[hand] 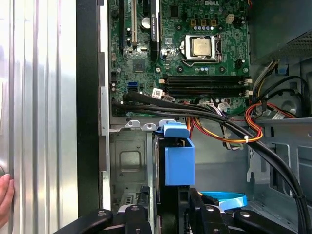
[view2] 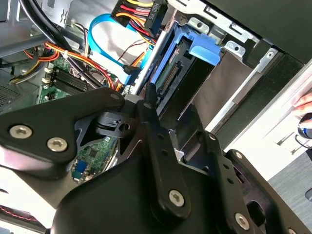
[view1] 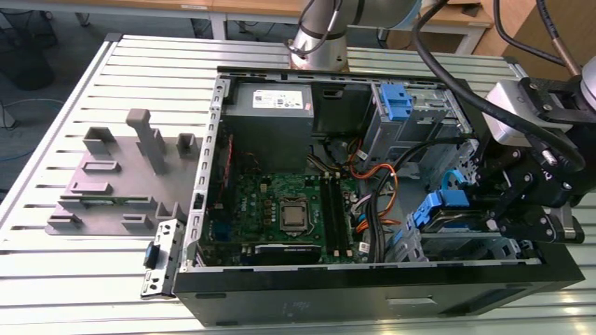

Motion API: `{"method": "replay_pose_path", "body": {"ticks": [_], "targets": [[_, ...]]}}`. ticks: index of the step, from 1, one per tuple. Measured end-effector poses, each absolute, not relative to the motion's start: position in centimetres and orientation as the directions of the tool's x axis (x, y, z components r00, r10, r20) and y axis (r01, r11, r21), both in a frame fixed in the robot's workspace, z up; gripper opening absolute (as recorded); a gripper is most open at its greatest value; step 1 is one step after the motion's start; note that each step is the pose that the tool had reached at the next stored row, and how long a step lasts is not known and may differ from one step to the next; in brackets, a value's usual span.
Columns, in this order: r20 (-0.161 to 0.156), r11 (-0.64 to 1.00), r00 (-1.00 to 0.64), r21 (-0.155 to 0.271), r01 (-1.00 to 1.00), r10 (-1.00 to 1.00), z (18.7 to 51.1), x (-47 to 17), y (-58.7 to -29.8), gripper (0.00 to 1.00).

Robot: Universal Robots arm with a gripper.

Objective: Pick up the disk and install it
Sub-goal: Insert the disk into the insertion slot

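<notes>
**The gripper [view1: 470, 192] held the disk [view1: 436, 209] clamped at the case's [view1: 373, 287] four o'clock.**
Any tilt risked jamming it in the bay [view1: 475, 249].

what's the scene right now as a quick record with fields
disk: flat metal hard disk with blue plastic rails, edge-on at the grey metal drive bay
gripper: black robot gripper, jaws shut on the disk
case: open black computer case, green motherboard exposed
surface: ribbed aluminium table
aside: grey plastic fixture on the table, outside the case
</notes>
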State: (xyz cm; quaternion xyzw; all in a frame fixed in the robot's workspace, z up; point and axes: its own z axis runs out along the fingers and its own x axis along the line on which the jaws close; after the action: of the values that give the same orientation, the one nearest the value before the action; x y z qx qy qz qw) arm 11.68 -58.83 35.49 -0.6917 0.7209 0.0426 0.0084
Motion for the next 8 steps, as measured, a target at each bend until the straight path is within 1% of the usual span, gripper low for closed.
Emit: {"method": "replay_pose_path", "body": {"ticks": [6, 7, 8], "targets": [[-0.071, 0.039, -0.043, 0.050, -0.998, -0.997, 35.49, 11.68, -58.83, 0.43], [-0.071, 0.039, -0.043, 0.050, -0.998, -0.997, 35.49, 11.68, -58.83, 0.49], [-0.071, 0.039, -0.043, 0.050, -0.998, -0.997, 35.49, 11.68, -58.83, 0.49]]}}
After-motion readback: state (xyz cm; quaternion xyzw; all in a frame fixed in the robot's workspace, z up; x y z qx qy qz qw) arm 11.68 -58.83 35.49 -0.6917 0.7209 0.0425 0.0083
